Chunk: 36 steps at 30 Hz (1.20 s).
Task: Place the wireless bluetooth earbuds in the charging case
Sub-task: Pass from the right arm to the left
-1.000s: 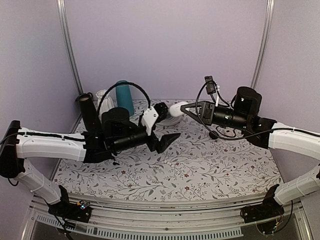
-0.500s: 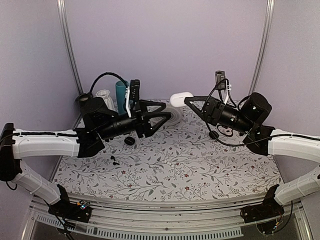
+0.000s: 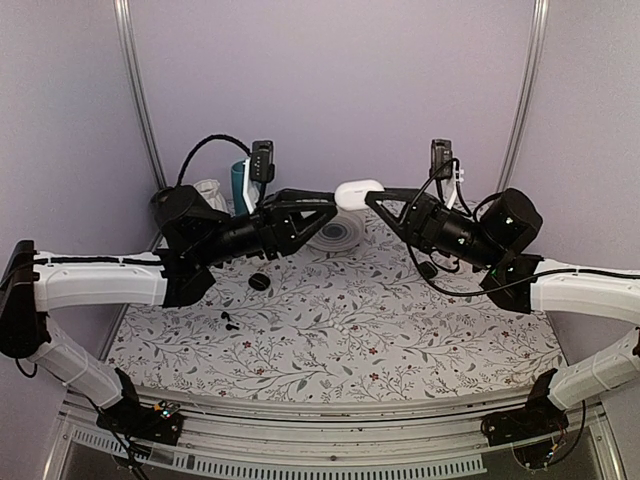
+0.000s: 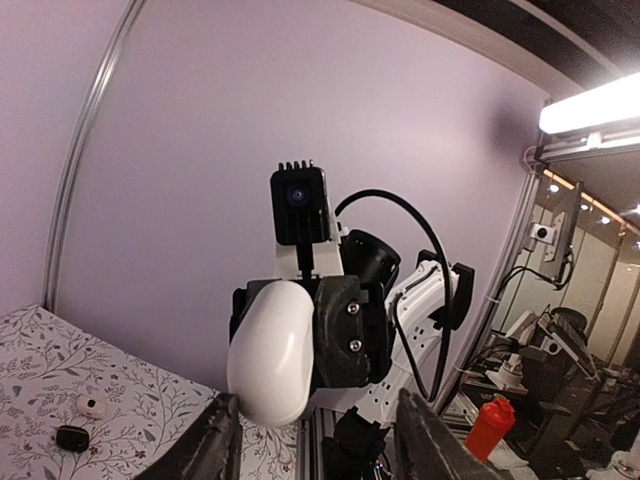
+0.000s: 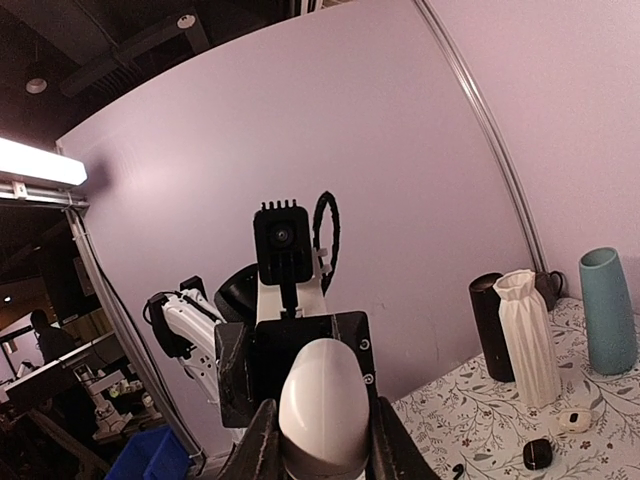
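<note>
The white charging case [image 3: 358,192] hangs high above the floral table [image 3: 400,340], clamped between the jaws of the right gripper [image 3: 368,196]. The left gripper [image 3: 333,205] faces it with jaws half open, its fingertips just beside the case.

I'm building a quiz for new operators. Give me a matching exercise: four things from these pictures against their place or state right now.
Things:
1. white case
2. teal vase
3. small black case
4. left gripper

Places or states:
a. open and empty
b. lying on the table
c. clamped in the right gripper, up off the table
d. standing upright beside a white vase

Pairs: 1-c, 2-d, 3-b, 4-a
</note>
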### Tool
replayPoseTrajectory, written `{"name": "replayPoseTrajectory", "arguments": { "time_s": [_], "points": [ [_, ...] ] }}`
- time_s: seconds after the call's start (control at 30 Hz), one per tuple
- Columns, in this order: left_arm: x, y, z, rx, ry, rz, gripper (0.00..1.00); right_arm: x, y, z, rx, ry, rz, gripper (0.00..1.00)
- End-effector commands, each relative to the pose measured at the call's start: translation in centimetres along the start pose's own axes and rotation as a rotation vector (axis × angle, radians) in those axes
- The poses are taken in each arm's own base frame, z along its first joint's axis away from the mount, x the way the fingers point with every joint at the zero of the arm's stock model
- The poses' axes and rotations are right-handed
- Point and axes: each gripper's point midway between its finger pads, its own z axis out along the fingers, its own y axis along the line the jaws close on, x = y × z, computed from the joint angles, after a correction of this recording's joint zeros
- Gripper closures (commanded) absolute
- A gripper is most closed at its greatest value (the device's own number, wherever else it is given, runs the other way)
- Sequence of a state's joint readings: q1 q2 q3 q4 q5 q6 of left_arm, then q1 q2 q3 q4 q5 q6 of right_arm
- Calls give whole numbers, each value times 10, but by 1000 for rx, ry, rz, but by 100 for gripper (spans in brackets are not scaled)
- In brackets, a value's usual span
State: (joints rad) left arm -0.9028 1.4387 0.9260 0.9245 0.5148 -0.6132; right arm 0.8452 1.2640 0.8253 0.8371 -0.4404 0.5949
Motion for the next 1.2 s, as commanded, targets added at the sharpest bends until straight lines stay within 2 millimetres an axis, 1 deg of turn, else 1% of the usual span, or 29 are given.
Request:
{"name": "replayPoseTrajectory", "arguments": {
  "time_s": [0.0,0.1,0.27,0.3,0.33,0.47,0.5,0.67,0.77,0.83,0.9,0.97,1.17],
  "points": [
    [-16,-4,-1,37,-33,-12,47,-5,7,6,-25,6,-33,97],
    [-17,3,-5,15,-12,4,48,1,8,9,-22,65,-34,97],
    [-17,6,-8,16,64,22,51,7,8,7,8,143,-61,97],
    [-12,7,-8,24,92,22,52,9,10,8,-1,158,-60,97],
    [-13,6,-6,31,107,28,52,10,11,9,-4,180,-60,97],
    [-4,-1,-2,97,193,41,52,22,10,14,-4,295,-52,97],
    [-1,-3,-1,114,219,43,53,23,10,14,0,311,-60,97],
    [12,-8,-1,171,323,64,55,25,14,10,10,399,-85,97],
    [19,-6,0,180,376,60,58,31,15,8,10,464,-92,97],
    [24,-7,0,195,406,47,59,40,12,4,22,510,-88,97],
    [28,-9,1,223,432,32,61,34,15,5,23,520,-110,97],
    [34,-7,1,231,459,12,62,36,14,4,31,544,-113,97],
    [42,-5,0,239,493,-20,68,44,9,2,51,609,-111,97]
  ]
}}
